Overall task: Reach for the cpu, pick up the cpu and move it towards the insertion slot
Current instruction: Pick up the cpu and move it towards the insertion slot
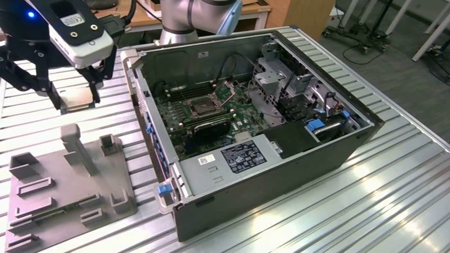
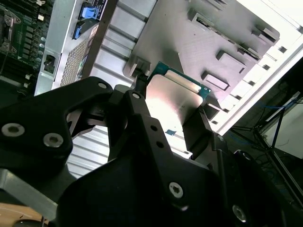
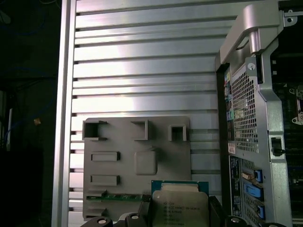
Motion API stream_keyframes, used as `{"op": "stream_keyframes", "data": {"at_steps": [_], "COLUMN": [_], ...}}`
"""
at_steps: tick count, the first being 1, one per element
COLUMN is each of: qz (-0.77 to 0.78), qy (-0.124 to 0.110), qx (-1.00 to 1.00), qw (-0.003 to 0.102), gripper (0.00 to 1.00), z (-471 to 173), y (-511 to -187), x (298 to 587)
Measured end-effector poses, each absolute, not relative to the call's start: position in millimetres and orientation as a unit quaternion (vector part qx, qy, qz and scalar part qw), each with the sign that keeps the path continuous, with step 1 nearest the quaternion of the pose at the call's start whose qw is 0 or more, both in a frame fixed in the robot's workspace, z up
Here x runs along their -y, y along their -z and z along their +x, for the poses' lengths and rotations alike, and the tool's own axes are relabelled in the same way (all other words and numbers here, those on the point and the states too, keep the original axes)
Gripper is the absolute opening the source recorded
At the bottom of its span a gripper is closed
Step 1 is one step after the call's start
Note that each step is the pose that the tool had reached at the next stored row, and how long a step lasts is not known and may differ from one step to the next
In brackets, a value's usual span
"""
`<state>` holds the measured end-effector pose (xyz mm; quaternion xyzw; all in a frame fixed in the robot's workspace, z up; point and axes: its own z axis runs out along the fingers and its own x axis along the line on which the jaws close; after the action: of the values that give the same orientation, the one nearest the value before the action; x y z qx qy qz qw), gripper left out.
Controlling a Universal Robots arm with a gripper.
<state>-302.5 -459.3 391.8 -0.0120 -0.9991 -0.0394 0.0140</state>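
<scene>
The cpu [image 1: 76, 99], a thin square chip with a pale metal face, hangs in the air over the ribbed table at the exterior view's left. My gripper [image 1: 75, 100] is shut on it, one black finger on each side edge. In both wrist views the cpu [image 2: 173, 101] [image 3: 180, 208] sits between the fingers of my gripper [image 2: 170, 113] [image 3: 180, 216], green board edge showing. The insertion slot [image 1: 200, 107], a dark square socket with a silvery frame, lies on the green motherboard inside the open computer case, well toward the exterior view's right of the chip.
A grey plastic tray [image 1: 70, 179] with recesses and upright posts lies on the table below and in front of the gripper. The open black computer case [image 1: 316, 158] has a tall side wall [image 1: 144, 105] between the chip and the socket. A labelled power supply [image 1: 235, 157] sits at its front.
</scene>
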Motion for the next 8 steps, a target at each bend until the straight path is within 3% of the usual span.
{"op": "stream_keyframes", "data": {"at_steps": [8], "qz": [-0.012], "qy": [0.039], "qx": [0.999], "qw": [0.014], "gripper": [0.54], "z": [-300.0], "y": [-391.8], "x": [459.3]}}
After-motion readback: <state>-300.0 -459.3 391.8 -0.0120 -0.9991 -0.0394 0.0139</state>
